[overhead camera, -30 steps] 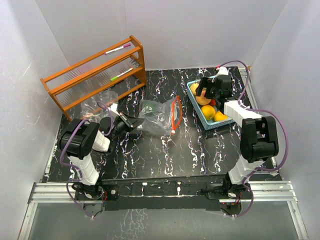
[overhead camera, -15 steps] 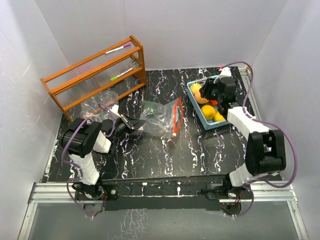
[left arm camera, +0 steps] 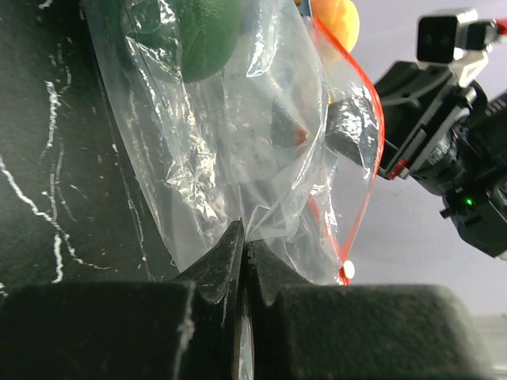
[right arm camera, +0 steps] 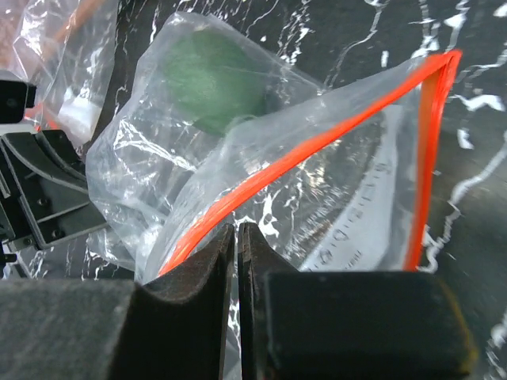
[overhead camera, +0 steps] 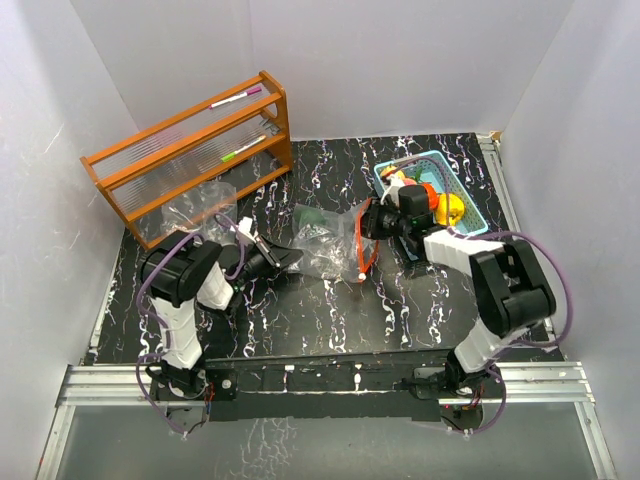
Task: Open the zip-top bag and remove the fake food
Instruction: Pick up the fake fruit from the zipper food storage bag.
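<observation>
Back from the two-o'clock basket (overhead camera: 436,156), my right gripper (right arm camera: 236,229) reaches the rim of the zip-top bag (overhead camera: 325,235), left gripper (left arm camera: 244,245) clamping its base, ready to free the green fake food (right arm camera: 210,83).

No text, label or number reads cleanly in any view. You have one candidate only: a faint arc of grey printed characters on the clear wall of the zip-top bag (right arm camera: 356,218), just ahead and to the right of the right gripper (right arm camera: 236,237), within the orange-edged mouth. It is too blurred to make out.
</observation>
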Controlling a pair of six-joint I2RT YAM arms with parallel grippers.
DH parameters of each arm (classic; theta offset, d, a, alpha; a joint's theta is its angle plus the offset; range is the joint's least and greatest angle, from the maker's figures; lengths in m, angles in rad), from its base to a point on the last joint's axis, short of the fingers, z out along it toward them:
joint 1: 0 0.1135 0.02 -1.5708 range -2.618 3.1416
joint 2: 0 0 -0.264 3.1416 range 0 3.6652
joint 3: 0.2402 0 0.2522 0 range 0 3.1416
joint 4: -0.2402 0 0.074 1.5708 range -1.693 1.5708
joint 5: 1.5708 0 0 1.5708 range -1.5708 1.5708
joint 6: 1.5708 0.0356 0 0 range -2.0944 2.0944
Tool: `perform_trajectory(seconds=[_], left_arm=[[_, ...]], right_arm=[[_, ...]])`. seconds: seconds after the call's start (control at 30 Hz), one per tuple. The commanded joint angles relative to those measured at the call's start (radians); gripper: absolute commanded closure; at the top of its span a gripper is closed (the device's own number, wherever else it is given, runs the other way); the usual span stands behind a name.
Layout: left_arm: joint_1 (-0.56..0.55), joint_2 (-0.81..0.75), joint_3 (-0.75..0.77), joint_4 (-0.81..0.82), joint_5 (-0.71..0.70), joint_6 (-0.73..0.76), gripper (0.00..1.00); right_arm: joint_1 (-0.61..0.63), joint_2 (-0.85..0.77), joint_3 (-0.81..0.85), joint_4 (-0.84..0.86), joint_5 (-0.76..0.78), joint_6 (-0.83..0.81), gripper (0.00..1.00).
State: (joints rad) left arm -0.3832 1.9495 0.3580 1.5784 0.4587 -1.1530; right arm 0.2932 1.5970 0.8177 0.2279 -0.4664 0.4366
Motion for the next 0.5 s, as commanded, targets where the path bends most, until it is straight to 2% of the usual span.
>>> perform_trajectory(seconds=[0.0, 0.13, 0.23, 0.37, 0.47], left_arm=[[-0.042, -0.045, 0.005, 0.117, -0.029, 0.034, 1.00], [-0.075, -0.110, 0.010, 0.001, -0.031, 0.097, 1.00], [-0.093, -0.164, 0.020, -0.160, -0.038, 0.166, 0.91], [-0.088, -0.227, 0.026, -0.263, -0.040, 0.227, 0.59], [-0.081, -0.287, 0.053, -0.358, -0.034, 0.271, 0.43]], right_arm=[[0.015, 0.112, 0.086, 0.163, -0.117, 0.068, 0.89], [0.015, 0.224, 0.106, 0.282, -0.176, 0.141, 0.89], [0.014, 0.299, 0.098, 0.422, -0.232, 0.227, 0.87], [0.015, 0.386, 0.112, 0.536, -0.257, 0.303, 0.82], [0.015, 0.413, 0.137, 0.552, -0.265, 0.315, 0.81]])
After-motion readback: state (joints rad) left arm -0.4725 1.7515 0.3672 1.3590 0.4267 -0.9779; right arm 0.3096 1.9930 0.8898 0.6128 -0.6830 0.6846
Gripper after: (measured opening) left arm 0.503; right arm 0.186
